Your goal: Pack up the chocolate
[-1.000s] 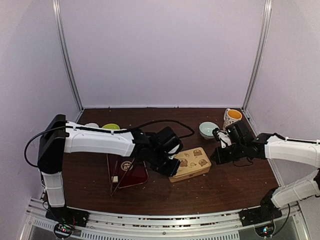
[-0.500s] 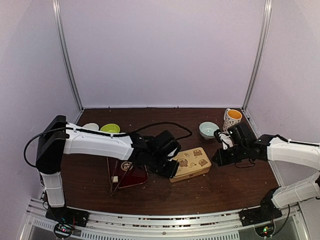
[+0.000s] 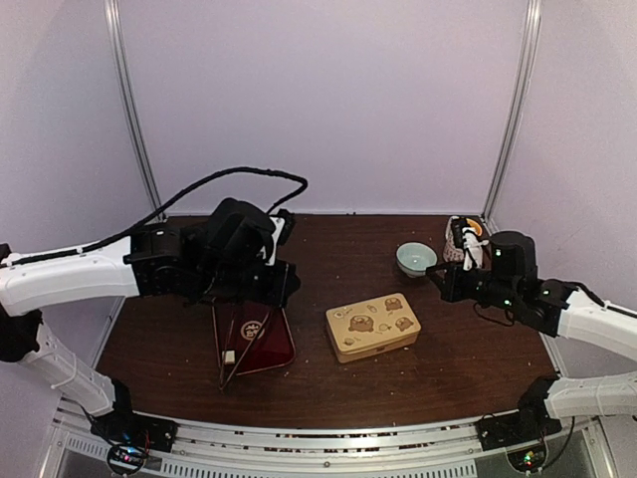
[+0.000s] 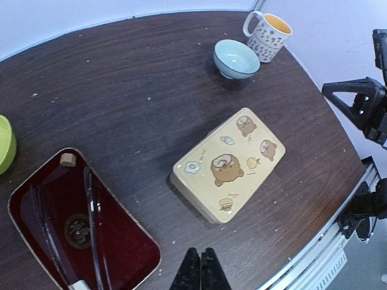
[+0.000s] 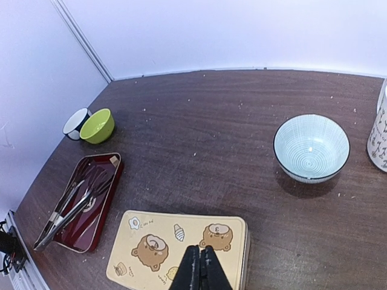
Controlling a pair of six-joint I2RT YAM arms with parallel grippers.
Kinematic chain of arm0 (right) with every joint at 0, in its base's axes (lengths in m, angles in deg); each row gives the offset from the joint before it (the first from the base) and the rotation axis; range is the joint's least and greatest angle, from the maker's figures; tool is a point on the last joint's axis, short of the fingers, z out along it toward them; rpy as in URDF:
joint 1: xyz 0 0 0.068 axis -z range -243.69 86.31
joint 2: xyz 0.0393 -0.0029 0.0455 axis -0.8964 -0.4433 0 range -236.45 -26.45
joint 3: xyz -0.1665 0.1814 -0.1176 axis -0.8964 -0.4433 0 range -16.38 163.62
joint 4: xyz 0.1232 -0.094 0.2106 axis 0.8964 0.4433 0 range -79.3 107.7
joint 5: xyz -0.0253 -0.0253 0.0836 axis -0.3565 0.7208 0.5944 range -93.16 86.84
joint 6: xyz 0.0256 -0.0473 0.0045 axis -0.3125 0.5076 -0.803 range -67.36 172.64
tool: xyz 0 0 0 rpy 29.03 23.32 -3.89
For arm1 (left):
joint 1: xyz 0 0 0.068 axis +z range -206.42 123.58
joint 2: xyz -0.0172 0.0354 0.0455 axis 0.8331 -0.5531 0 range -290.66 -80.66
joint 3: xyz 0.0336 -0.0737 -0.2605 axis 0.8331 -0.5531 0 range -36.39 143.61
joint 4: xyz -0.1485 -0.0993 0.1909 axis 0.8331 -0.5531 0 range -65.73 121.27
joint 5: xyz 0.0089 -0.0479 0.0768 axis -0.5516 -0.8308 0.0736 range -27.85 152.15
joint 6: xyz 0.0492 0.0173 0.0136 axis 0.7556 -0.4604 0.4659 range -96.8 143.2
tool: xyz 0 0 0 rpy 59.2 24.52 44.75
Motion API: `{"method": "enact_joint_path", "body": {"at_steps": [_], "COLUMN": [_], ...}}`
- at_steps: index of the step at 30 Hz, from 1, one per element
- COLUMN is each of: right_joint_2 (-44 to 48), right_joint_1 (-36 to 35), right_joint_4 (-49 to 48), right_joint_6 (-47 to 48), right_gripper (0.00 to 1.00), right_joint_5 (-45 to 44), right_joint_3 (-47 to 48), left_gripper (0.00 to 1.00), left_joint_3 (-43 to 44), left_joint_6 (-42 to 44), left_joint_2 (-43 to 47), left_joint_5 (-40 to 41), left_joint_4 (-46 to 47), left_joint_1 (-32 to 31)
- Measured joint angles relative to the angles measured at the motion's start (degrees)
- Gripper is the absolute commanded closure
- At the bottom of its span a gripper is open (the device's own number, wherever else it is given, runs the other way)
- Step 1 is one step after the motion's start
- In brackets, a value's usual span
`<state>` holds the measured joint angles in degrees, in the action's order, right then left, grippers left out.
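Black-sided cup [image 5: 75, 122]: right wrist view only

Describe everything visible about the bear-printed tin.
The tin is a flat, beige rectangular box with rounded corners, apparently metal. Its lid is on, printed with brown bears and small food pictures. It lies flat on the dark wooden table, askew, right of the red tray. Nothing but the table touches it.

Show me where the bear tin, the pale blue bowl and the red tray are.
bear tin [image 4: 228, 164], left wrist view, middle of its lid.
pale blue bowl [image 5: 311, 148], right wrist view, bare inside bottom.
red tray [image 4: 124, 244], left wrist view, bare floor near its corner.
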<state>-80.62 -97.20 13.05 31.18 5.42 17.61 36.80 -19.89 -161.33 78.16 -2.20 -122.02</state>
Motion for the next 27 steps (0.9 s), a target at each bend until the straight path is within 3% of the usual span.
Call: {"method": "enact_joint_path", "body": {"at_steps": [3,4,6,8,9,12,13,19,27], "right_joint_2": [0.26,0.57,1.73,3.8,4.85,7.96,9.05,12.15,12.13], "right_joint_1": [0.0,0.0,0.0,0.0,0.0,0.0,0.0,0.0,0.31], "right_joint_4": [-2.14,-2.45,-3.15,-3.8,-4.35,-7.74,-10.01,-23.21,-22.47], "right_joint_6": [0.55,0.79,1.73,2.49,2.64,3.5,3.87,7.32,18.84], "right_gripper": [1.0,1.0,0.95,0.73,0.54,0.06,0.01,0.0,0.0], "right_joint_5": [-1.88,-2.51,-4.15,-6.21,-7.1,-9.7,-10.45,-15.52,-22.95], "right_joint_3": [0.15,0.31,0.48,0.48,0.46,-0.83,-2.16,-14.08,-13.81], "left_gripper": [0.81,0.72,0.45,0.15,0.04,0.02,0.02,0.02,0.02], "left_joint_3": [-3.56,-5.03,-7.13,-8.66,-9.16,-9.79,-9.79,-9.81,-15.32], "left_joint_6": [-0.59,-0.85,-1.38,-1.75,-1.97,-2.23,-2.16,2.12,8.41], "left_joint_2": [4.81,6.75,10.25,13.66,15.28,19.56,20.52,23.67,26.29], "left_joint_5": [2.69,3.61,4.98,6.19,6.82,8.74,9.2,12.79,23.96], "left_joint_4": [-2.05,-2.86,-4.17,-4.96,-5.27,-6.1,-6.36,-7.61,-7.3], "left_joint_1": [0.02,0.02,0.04,0.15,0.22,0.59,0.7,1.07,2.51]}}
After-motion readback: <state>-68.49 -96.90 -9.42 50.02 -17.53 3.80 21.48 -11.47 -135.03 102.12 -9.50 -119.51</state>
